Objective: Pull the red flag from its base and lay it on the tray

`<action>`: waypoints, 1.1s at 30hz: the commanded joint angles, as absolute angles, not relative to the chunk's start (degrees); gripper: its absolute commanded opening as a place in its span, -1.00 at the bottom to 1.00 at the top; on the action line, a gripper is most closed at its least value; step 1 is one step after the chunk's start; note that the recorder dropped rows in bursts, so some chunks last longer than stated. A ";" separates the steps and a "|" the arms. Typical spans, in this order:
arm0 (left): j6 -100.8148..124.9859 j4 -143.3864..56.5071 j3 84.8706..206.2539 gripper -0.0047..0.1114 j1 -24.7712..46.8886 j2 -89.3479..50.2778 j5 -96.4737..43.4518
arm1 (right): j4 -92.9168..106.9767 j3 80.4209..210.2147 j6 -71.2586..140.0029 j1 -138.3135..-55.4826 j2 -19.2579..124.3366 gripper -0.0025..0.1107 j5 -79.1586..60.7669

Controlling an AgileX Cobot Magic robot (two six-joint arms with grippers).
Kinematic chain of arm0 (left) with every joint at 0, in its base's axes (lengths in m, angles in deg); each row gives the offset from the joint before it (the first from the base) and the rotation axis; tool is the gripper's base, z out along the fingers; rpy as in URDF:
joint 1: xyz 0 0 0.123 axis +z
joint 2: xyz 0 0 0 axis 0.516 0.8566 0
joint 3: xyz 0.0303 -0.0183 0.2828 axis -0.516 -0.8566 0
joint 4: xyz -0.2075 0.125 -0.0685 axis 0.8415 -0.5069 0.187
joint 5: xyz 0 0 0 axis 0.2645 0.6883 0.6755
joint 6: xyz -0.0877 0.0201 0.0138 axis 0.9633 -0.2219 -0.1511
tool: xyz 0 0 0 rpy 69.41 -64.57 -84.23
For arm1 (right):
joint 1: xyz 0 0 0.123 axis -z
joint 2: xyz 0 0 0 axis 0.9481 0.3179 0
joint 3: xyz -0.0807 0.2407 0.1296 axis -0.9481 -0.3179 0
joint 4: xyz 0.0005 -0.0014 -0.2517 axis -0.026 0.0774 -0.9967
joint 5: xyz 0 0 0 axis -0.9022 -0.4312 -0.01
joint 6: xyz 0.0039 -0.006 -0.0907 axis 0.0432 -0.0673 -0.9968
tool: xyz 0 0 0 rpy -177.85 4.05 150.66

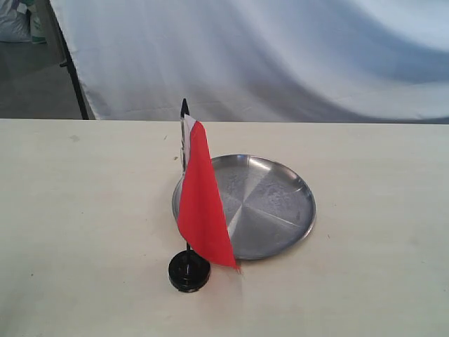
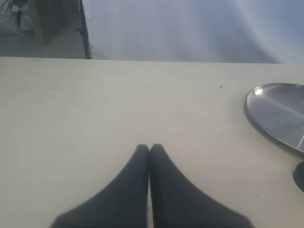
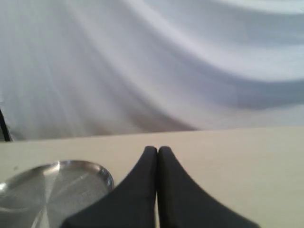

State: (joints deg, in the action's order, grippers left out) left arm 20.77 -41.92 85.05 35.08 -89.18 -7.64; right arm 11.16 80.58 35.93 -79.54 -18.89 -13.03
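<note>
Three views, exterior first: the red flag (image 1: pixel 203 203) stands upright, its pole (image 1: pixel 184 107) seated in the base (image 1: pixel 189 271), which sits on the worktop (image 1: pixel 70 210) closer to the near edge than the far one, about midway between the side edges. The tray (image 1: pixel 273 203) lies flat just behind the base toward the far edge. The hanging cloth hides the tray's nearer left rim, so it is hard to tell whether base and tray touch. Most of the pole is covered by cloth; only the pointed tip, a white strip (image 1: pixel 188 133) and a short bit above the base show. A white backdrop (image 1: pixel 280 56) hangs beyond the far edge. Left wrist view: the left gripper (image 2: pixel 149 148) has both dark fingers pressed together with nothing between them, over bare worktop. The tray (image 2: pixel 278 111) is well apart from it and cut off by the frame. A dark shape (image 2: pixel 300 175) near the tray is almost wholly cut off, likely the base, cannot confirm; flag not seen. Right wrist view: the right gripper (image 3: pixel 157 150) is likewise closed tip to tip and empty. The tray (image 3: pixel 52 185) is near it, partly behind one finger and cut by the frame.
</note>
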 commanded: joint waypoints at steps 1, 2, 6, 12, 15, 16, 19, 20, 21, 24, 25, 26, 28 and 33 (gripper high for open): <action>20.82 -41.80 84.87 -0.92 35.13 -89.35 -7.92 | 22.19 80.42 45.18 -79.67 -19.26 -0.96 -4.99; 20.82 -41.80 84.87 -0.92 35.13 -89.35 -7.92 | 25.35 80.42 47.55 -79.67 -19.26 -0.96 -3.27; 20.82 -41.80 84.87 -0.92 35.13 -89.35 -7.92 | 31.45 80.42 52.59 -79.67 -19.26 -0.96 1.12; 20.82 -41.80 84.87 -0.92 35.13 -89.35 -7.92 | 25.19 80.42 58.27 -79.67 -19.26 -0.96 7.04; 20.82 -41.80 84.87 -0.92 35.13 -89.35 -7.92 | 4.81 85.67 70.46 -79.67 -19.26 -0.96 6.99; 20.82 -41.80 84.87 -0.92 35.13 -89.35 -7.92 | -2.08 87.26 76.46 -79.67 -19.26 -0.96 8.13; 20.82 -41.80 84.87 -0.92 35.13 -89.35 -7.92 | -24.37 91.34 93.30 -79.67 -17.33 -0.96 14.91; 20.82 -41.80 84.87 -0.92 35.13 -89.35 -7.92 | -31.84 92.77 98.84 -79.67 -15.64 -0.96 18.00; 20.82 -41.80 84.87 -0.92 35.13 -89.35 -7.92 | -38.93 94.22 104.03 -79.67 -13.55 -0.96 20.78; 20.82 -41.80 84.87 -0.92 35.13 -89.35 -7.92 | -54.88 97.95 116.59 -79.67 -5.28 -0.96 26.77; 20.82 -41.80 84.87 -0.92 35.13 -89.35 -7.92 | -59.09 99.01 119.90 -79.67 -2.67 -0.96 28.29; 20.82 -41.80 84.87 -0.92 35.13 -89.35 -7.92 | -62.18 99.78 122.25 -79.67 0.65 -0.96 29.78; 20.82 -41.80 84.87 -0.92 35.13 -89.35 -7.92 | -64.74 100.31 124.13 -79.67 6.78 -0.96 32.45; 20.82 -41.80 84.87 -0.92 35.13 -89.35 -7.92 | -69.11 100.31 123.40 -79.67 23.29 -0.96 40.63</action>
